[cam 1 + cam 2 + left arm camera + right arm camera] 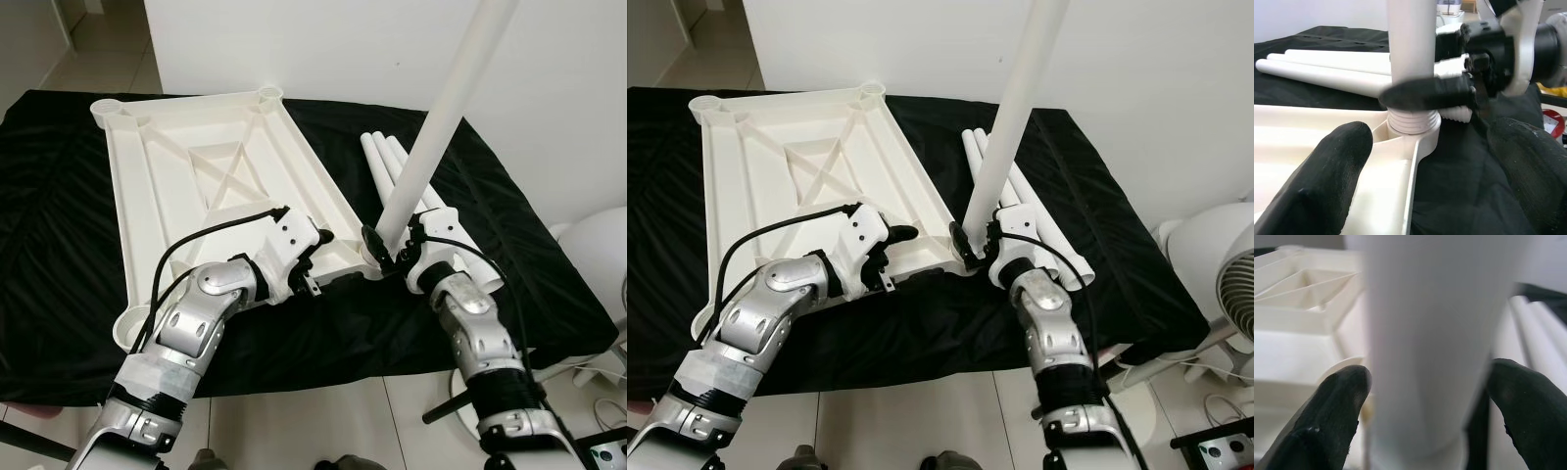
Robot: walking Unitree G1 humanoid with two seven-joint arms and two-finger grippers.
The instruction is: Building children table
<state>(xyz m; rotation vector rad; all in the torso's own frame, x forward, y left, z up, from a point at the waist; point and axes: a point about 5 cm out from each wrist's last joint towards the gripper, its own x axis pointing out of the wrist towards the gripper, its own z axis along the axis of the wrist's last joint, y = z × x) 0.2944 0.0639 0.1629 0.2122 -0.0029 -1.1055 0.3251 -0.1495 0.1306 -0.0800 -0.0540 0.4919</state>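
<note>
One upturned white tabletop (211,166). Four white legs in all: one leg (441,108) standing upright in the corner socket just beside the right gripper (390,247), three spare legs (387,157) lying just beyond it. One black cloth (59,225). One fan (1225,255).

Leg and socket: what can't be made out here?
- Leg: top cut off by the eye views' upper edge.
- Socket: thread depth hidden by its collar, left wrist view.
- Right gripper: pad contact blurred in right wrist view.
- Spare legs: near ends hidden behind the right arm.
</note>
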